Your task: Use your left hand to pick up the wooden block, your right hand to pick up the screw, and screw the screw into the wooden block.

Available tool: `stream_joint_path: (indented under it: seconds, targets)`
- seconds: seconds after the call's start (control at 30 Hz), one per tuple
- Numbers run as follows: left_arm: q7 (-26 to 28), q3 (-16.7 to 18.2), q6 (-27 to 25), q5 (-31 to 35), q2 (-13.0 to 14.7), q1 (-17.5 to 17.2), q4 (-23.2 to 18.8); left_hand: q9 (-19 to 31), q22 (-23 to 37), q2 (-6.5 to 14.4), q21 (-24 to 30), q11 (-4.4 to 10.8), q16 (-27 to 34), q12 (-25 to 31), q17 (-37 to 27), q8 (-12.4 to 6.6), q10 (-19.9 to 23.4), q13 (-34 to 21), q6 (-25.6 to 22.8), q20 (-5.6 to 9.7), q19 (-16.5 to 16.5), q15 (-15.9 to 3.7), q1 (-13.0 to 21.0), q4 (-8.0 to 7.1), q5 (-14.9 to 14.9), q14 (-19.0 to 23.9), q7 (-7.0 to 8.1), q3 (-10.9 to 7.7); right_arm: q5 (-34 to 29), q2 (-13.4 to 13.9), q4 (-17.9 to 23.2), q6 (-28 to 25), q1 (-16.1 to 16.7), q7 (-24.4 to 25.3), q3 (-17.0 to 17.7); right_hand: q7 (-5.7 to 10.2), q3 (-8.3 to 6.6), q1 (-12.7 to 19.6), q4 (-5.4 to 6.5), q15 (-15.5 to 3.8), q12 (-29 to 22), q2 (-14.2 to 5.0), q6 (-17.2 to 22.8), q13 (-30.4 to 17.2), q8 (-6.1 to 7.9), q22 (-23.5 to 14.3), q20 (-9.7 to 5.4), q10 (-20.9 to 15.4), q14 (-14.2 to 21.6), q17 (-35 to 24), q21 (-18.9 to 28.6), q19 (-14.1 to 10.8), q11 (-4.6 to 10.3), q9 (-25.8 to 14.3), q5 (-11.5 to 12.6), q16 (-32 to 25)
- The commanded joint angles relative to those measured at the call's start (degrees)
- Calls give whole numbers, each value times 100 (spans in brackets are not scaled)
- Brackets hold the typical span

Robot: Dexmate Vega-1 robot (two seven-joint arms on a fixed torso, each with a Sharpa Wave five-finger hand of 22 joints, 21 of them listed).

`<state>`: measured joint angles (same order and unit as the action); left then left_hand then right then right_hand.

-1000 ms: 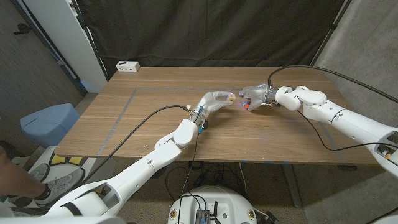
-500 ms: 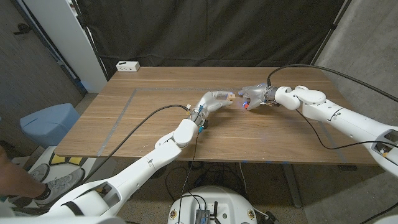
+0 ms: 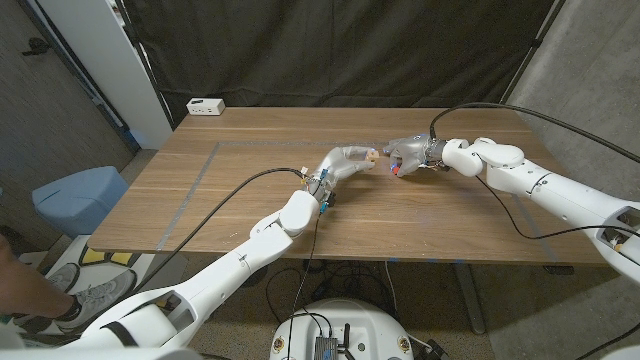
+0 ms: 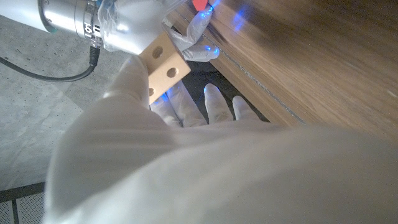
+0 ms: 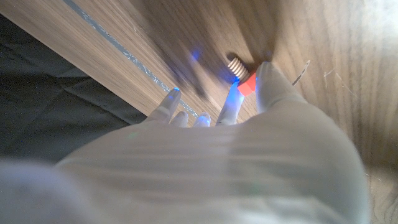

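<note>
Wooden block (image 4: pixel 163 64) gripped in left hand (image 3: pixel 352 160) above table (image 3: pixel 240 190) centre; screw (image 5: pixel 242 76) pinched by right hand (image 3: pixel 408 155) just beside. Thread best aligned squarely with hole before twisting.

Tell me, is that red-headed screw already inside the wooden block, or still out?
Out. The right wrist view shows the screw with its thread bare, held by the right hand; the wooden block shows empty holes.
</note>
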<state>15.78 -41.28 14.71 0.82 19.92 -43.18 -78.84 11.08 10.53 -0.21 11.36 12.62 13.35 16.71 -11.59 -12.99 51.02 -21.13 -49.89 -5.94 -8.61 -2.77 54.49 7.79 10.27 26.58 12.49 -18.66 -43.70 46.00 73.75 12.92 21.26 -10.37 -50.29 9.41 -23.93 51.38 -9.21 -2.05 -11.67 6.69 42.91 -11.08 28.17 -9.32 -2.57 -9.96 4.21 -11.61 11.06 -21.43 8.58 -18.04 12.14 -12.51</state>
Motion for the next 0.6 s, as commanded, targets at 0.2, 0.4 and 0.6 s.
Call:
stream_joint_path:
  seconds: [0.2,0.4,0.6]
  targets:
    - [-19,-21,6,-6,-18,23,28,14,10,39,37,5,35,4,-24,-43,41,-12,-251,3,26,-619,12,-21,53,47,1,21,59,6,-49,39,5,66,1,-41,-63,78,-7,-437,-32,-11,133,-5,122,-12,-412,-151,135,-14,57,-158,-11,-75,24,-46]
    - [-12,-25,18,2,-20,27,38,14,10,41,38,5,36,-5,-23,-43,41,-15,-260,9,26,-619,8,-19,54,50,1,27,59,11,-59,43,10,107,4,-70,-75,101,-8,-468,-37,-15,206,-5,186,-9,-447,-201,207,-16,56,-219,6,-102,20,-61]
    - [-22,-30,35,-2,-24,35,52,14,10,45,40,4,37,-11,-22,-43,41,-18,-267,6,23,-622,7,-17,56,51,1,31,51,23,-47,45,13,146,11,-80,-83,117,-7,-474,-37,-16,231,-4,227,-7,-467,-235,244,-17,54,-271,-8,-125,14,-63]
